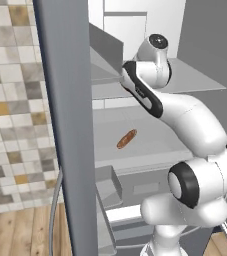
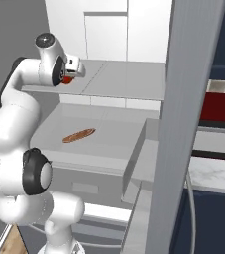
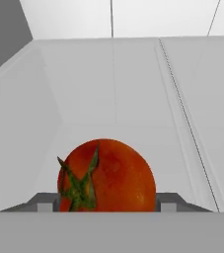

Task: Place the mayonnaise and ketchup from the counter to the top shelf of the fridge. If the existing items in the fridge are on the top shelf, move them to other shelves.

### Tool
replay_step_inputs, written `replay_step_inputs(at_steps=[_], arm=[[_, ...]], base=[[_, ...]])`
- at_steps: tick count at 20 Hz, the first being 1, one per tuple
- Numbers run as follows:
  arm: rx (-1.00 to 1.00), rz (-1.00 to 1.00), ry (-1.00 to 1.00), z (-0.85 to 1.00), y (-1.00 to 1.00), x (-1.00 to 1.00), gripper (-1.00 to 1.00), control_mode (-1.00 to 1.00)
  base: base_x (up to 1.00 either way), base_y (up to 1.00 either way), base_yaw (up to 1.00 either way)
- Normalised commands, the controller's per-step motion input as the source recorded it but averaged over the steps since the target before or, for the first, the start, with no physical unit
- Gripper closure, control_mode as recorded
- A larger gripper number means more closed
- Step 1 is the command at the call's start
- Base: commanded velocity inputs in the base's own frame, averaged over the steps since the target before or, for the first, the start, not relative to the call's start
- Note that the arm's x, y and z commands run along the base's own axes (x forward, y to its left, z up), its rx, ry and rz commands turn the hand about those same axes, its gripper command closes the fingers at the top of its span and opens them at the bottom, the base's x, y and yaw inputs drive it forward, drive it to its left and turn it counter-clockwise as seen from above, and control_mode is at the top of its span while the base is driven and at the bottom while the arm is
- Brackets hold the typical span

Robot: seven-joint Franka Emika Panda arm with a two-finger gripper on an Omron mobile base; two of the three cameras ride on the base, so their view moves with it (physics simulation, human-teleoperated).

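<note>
My gripper (image 3: 106,205) reaches onto the fridge's top shelf (image 2: 124,74), a pale grey panel with a seam down its middle. A round red tomato (image 3: 113,173) with a green stalk sits between my fingertips (image 3: 45,205), which press against both of its sides. From the right base view the tomato (image 2: 67,79) peeks out under the hand at the shelf's left end. A brown elongated loaf (image 2: 78,135) lies on the shelf below, also seen in the left base view (image 1: 126,139). The mayonnaise and ketchup are out of view.
The fridge's grey door edge (image 1: 65,125) stands close on the left, and its other door (image 2: 193,124) on the right. A door bin (image 2: 134,168) juts out below. The marbled counter (image 2: 210,173) lies beyond the right door. A drawer (image 1: 145,187) sits under the lower shelf.
</note>
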Motion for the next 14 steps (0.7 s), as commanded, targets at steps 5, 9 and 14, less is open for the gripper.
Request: replay_step_inputs(at_steps=[5, 9, 14], arm=[[-0.04, 0.00, -0.35, 0.37, 0.04, -1.00, 1.00, -1.00], [0.01, 0.00, -0.23, 0.45, 0.05, -1.00, 1.00, -1.00], [0.11, -0.02, -0.02, 0.63, 0.00, -1.00, 1.00, -1.00]], base=[[0.00, 0.00, 0.00], [0.00, 0.00, 0.00], [0.00, 0.00, 0.00]])
